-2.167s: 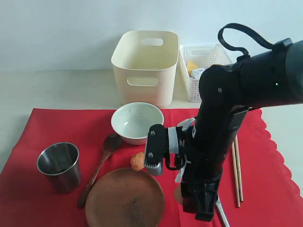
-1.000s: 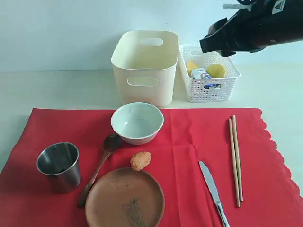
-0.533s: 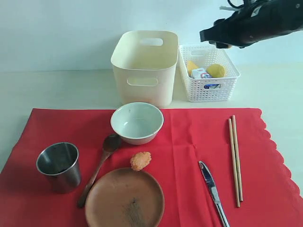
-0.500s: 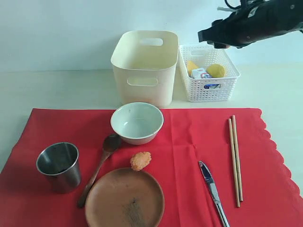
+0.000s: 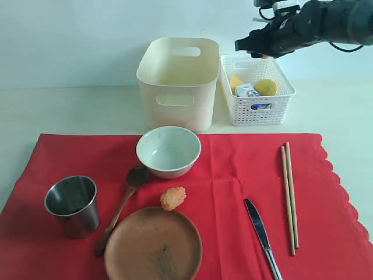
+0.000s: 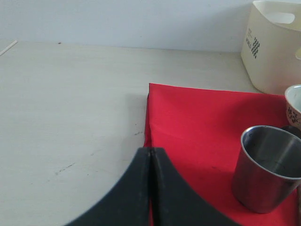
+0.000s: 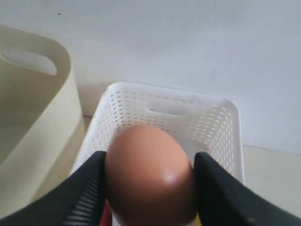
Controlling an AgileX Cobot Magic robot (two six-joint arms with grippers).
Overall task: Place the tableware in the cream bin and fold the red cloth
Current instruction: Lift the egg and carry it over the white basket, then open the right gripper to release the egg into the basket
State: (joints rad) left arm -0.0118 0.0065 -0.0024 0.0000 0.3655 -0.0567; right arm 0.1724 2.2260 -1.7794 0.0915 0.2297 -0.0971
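Note:
On the red cloth [image 5: 233,169] stand the pale bowl [image 5: 168,150], the steel cup [image 5: 72,204], the wooden spoon [image 5: 122,207] and the brown plate [image 5: 153,245]. Behind the bowl the cream bin [image 5: 178,81] holds nothing that I can see. High above the white basket, my right gripper [image 5: 256,48] is shut on a brown egg [image 7: 149,174]. My left gripper [image 6: 150,157] is shut on nothing, well above the cloth's left edge [image 6: 197,122] beside the cup [image 6: 268,167]; it is outside the exterior view.
The white lattice basket [image 5: 256,111], right of the bin, holds a lemon [image 5: 266,87], a milk carton [image 5: 245,90] and a cheese wedge [image 5: 235,80]. A knife [image 5: 260,233], chopsticks [image 5: 289,195] and a fried nugget [image 5: 173,198] also lie on the cloth.
My right arm has lifted from low over the cloth's front to high above the white basket, uncovering the knife. Over the last second it drew back and left. The tableware has not moved.

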